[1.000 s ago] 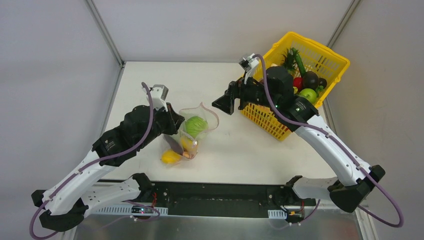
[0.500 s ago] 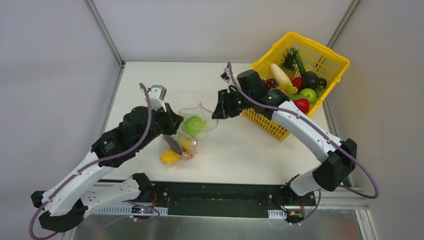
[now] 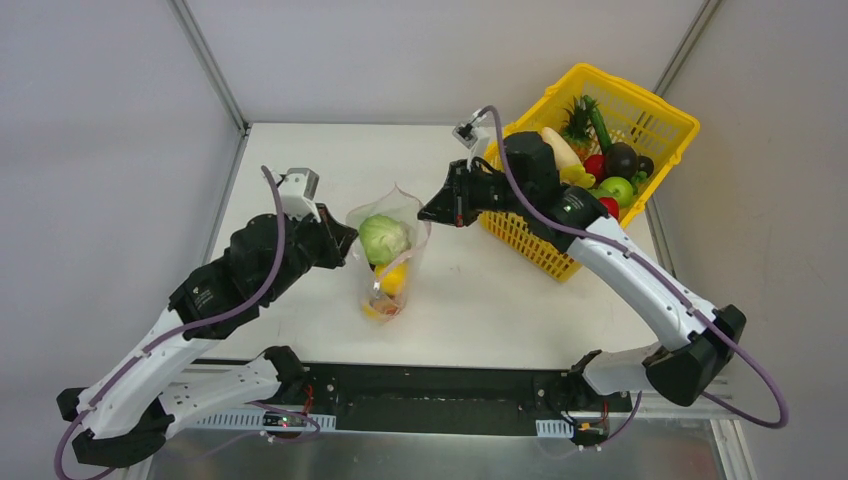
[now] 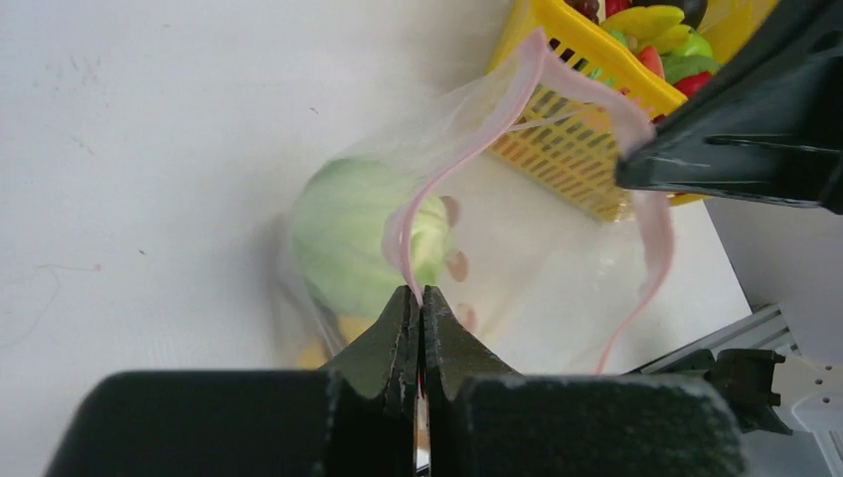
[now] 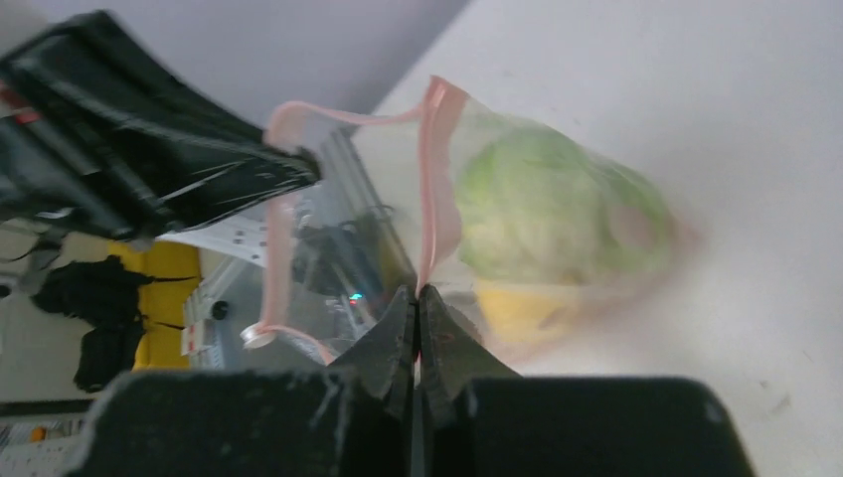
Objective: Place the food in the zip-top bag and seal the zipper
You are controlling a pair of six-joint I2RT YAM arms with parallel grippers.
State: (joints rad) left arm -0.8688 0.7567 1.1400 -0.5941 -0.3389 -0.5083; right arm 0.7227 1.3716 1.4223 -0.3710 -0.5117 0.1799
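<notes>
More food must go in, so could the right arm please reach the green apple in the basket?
Probably not yet: the right arm's jaws are shut on the zipper; the apple itself lies uncovered in the basket.

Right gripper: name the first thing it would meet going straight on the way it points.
The right gripper pinches the pink-red zipper strip of the clear floppy zip-top bag; beyond it, likely the round green cabbage inside, depth unclear.

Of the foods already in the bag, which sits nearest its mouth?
The green cabbage, just under the pink zipper; the yellow fruit lies deeper, below it.
</notes>
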